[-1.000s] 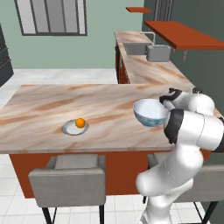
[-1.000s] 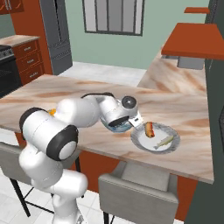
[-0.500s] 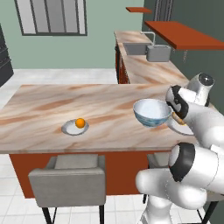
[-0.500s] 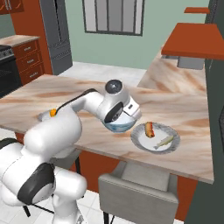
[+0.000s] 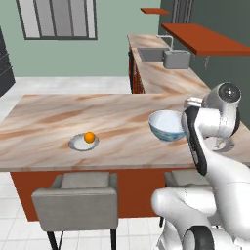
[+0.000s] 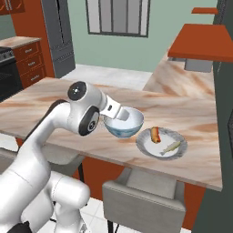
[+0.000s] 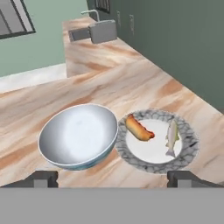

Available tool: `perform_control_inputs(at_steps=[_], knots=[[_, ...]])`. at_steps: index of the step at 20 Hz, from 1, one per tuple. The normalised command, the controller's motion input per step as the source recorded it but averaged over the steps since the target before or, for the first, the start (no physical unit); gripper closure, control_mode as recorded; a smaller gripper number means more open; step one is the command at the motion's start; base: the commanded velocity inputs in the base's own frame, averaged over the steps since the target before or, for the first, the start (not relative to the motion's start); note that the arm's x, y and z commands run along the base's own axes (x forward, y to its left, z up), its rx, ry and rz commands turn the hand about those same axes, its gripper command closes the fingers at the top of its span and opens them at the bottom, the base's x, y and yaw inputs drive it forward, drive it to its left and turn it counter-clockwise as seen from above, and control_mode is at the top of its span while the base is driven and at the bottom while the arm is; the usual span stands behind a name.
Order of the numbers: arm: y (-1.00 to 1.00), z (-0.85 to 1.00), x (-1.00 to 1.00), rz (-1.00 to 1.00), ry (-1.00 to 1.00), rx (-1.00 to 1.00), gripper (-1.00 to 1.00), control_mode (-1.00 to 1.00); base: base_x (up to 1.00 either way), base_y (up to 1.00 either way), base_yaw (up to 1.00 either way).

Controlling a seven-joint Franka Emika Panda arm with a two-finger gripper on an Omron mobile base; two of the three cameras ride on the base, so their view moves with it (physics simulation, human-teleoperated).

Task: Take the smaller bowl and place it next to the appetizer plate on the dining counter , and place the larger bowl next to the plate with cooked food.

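The larger bowl (image 7: 78, 135), white with blue patterns, stands upright on the dining counter (image 7: 131, 87), touching or nearly touching the left rim of the plate with cooked food (image 7: 157, 144). My gripper (image 7: 113, 178) hovers above and behind them, open, with nothing between its fingertips (image 7: 41, 178). In the right base view the gripper (image 6: 122, 114) sits just over the near rim of the larger bowl (image 6: 124, 124), left of the plate with cooked food (image 6: 161, 143). The appetizer plate (image 5: 84, 141) with its orange ball lies far left of the larger bowl (image 5: 167, 126). The smaller bowl is out of view.
Grey chairs (image 5: 75, 205) (image 6: 143, 200) stand under the counter's near edge. A sink with a grey box (image 5: 176, 58) sits on the back counter under a red-brown shelf (image 5: 205, 39). A dark wall runs close behind the plate with cooked food.
The hand has drawn up and back from the larger bowl, which stays where it stood on the counter. The arm's elbow has swung and dropped.
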Motion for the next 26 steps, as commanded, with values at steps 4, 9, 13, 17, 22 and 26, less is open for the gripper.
perform_control_inputs(at_steps=[4,9,13,17,22,26], knots=[[0.76,0.24,-0.97,0.20,-0.03,-0.06,-1.00,-1.00,0.00,0.00,0.00],[0.60,0.43,-1.00,0.30,-0.02,0.00,-1.00,-1.00,0.00,0.00,0.00],[0.44,0.60,-0.90,0.30,-0.05,-0.05,-1.00,-1.00,0.00,0.00,0.00],[0.17,0.80,-0.59,0.10,0.00,-0.17,-1.00,-1.00,0.00,0.00,0.00],[0.02,0.59,-0.26,0.01,0.01,-0.14,-1.00,-1.00,0.00,0.00,0.00],[0.00,0.00,0.00,0.00,0.00,0.00,-1.00,1.00,-0.63,0.13,0.06]])
